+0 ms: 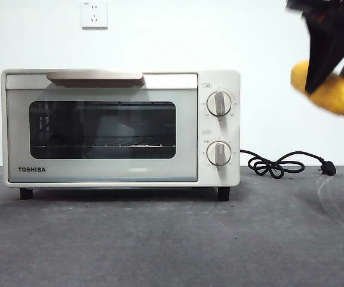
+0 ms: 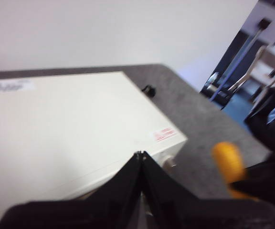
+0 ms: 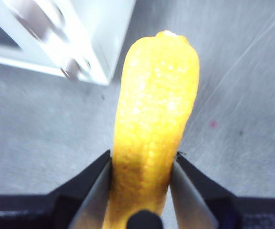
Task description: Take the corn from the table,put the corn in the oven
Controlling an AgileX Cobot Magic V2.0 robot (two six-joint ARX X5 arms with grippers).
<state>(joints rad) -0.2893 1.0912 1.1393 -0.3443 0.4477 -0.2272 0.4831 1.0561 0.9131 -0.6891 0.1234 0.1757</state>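
Note:
The yellow-orange corn [image 3: 156, 124] hangs in the air, with my right gripper [image 3: 141, 167] shut on its lower half. In the front view the corn [image 1: 336, 92] floats high at the right edge, above the table [image 1: 160, 239] and to the right of the oven [image 1: 121, 128], whose glass door is closed. The right gripper [image 1: 324, 72] comes down from the top right corner. My left gripper [image 2: 141, 157] is shut with nothing in it, above the oven's cream top [image 2: 70, 124]. The left wrist view also shows the corn [image 2: 228, 162], blurred, beside the oven.
The oven's black power cord [image 1: 279, 164] with its plug lies coiled on the table to the right of the oven. A white wall socket [image 1: 94, 13] sits on the wall above. A faint clear sheet [image 1: 339, 203] shows at the front view's right edge.

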